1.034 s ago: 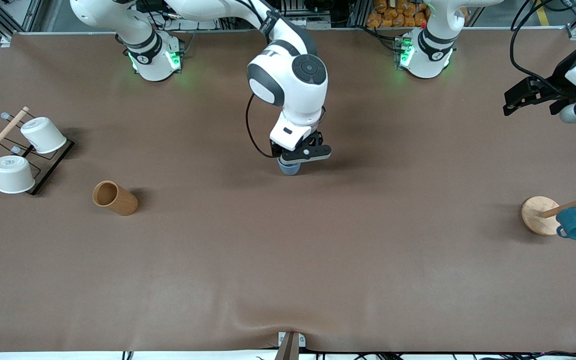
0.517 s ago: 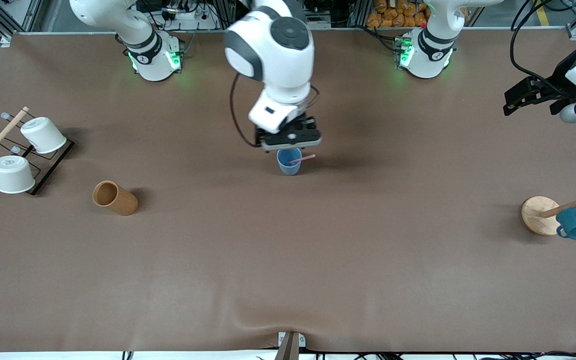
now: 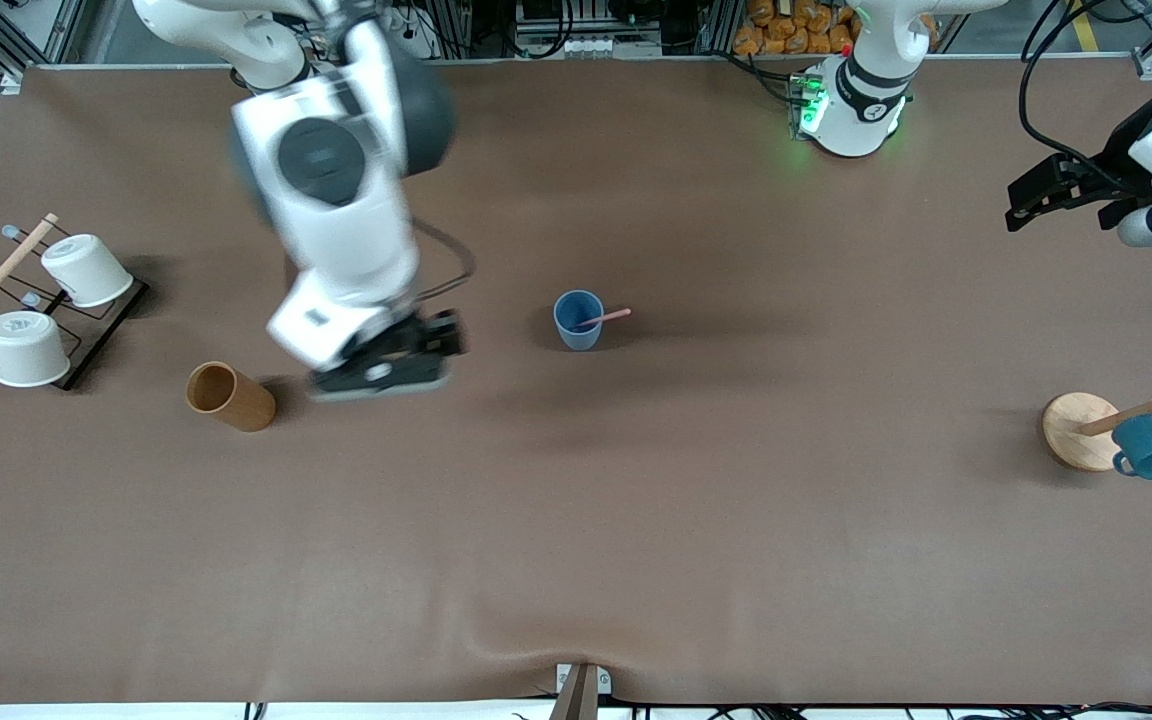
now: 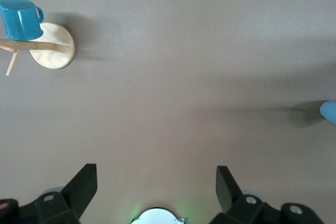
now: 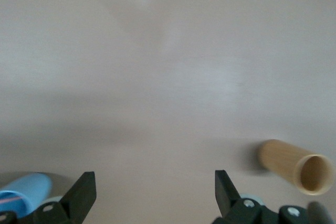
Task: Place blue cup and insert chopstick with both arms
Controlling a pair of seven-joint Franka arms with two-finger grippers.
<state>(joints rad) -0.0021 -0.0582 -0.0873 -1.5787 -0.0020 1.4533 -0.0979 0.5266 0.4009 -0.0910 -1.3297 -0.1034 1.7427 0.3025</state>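
since the chopstick already leans in the blue cup at table centre, tip toward 3 o'clock, both arms should just retreat without brushing it. right gripper, spread and empty, hangs at its 9 o'clock; left gripper, spread too, waits at 2 o'clock. one cup, one chopstick.

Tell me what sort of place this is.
Probably a robotics lab: two white arms bolted at a brown-covered table, aluminium framing at the table's edge, and staged props such as a blue cup and mug tree.
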